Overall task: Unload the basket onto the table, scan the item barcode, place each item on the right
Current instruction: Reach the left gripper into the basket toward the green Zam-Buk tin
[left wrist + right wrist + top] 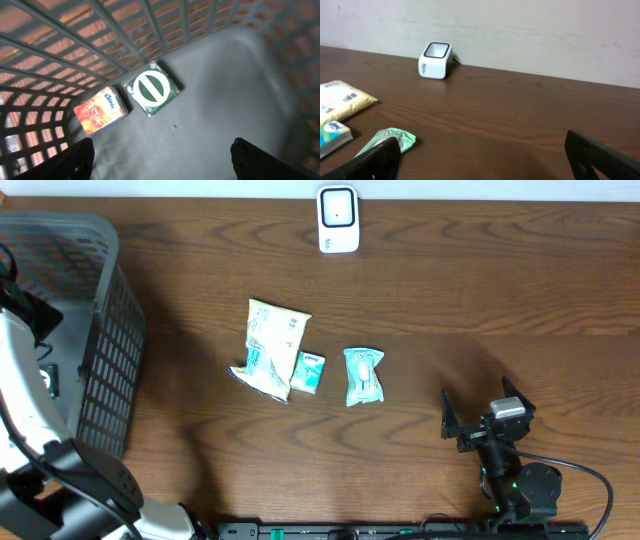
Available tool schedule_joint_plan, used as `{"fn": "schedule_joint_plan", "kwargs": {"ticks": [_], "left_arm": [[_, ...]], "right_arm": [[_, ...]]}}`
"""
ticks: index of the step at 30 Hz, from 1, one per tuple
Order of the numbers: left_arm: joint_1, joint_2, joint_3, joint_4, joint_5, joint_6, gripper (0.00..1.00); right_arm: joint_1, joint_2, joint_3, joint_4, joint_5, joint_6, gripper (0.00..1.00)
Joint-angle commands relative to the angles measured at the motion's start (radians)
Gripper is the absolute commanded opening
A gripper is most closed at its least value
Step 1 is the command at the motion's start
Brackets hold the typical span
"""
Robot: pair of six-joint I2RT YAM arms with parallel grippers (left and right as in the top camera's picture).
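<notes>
The left hand (165,165) hangs open and empty inside the basket (100,350), with the green packet (152,88) lying flat on the basket floor just ahead of it, beside a tissue pack (101,110); the open right hand (482,408) sits well outside the basket

The tabletop (450,290) is dark brown wood with a wavy grain running along its length, and it fills most of the overhead view. It has a low sheen. In the right wrist view, a paler band of reflected light lies across its far part. The wall (520,30) rises straight from the tabletop's far edge. It is off-white and matte, marked with faint grey smudges and streaks. The light is soft and even. Blurred patches of shadow darken the wood toward the left side and the lower right of the overhead view.
</notes>
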Motion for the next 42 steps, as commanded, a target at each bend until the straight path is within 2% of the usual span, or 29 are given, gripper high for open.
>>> {"fn": "schedule_joint_plan", "kwargs": {"ticks": [1, 7, 11, 16, 21, 36, 42], "left_arm": [[0.033, 0.033, -0.058, 0.054, -0.006, 0.015, 0.86], [0.039, 0.052, -0.146, 0.19, 0.019, 0.15, 0.86], [0.039, 0.069, -0.183, 0.248, 0.028, 0.189, 0.87], [0.05, 0.103, -0.191, 0.287, 0.019, 0.204, 0.87], [0.072, 0.156, -0.191, 0.295, 0.02, 0.28, 0.86], [0.081, 0.287, -0.199, 0.301, 0.018, 0.311, 0.86], [0.09, 0.318, -0.199, 0.316, -0.063, 0.318, 0.86]], "right_arm": [[-0.01, -0.002, -0.002, -0.004, 0.0, 0.005, 0.99], [-0.01, -0.002, -0.002, -0.004, 0.0, 0.005, 0.99], [-0.01, -0.002, -0.002, -0.004, 0.0, 0.005, 0.99], [-0.01, -0.002, -0.002, -0.005, 0.0, 0.005, 0.99], [-0.01, -0.002, -0.002, -0.004, 0.0, 0.005, 0.99], [-0.01, -0.002, -0.002, -0.004, 0.0, 0.005, 0.99], [-0.01, -0.002, -0.002, -0.004, 0.0, 0.005, 0.99]]}}
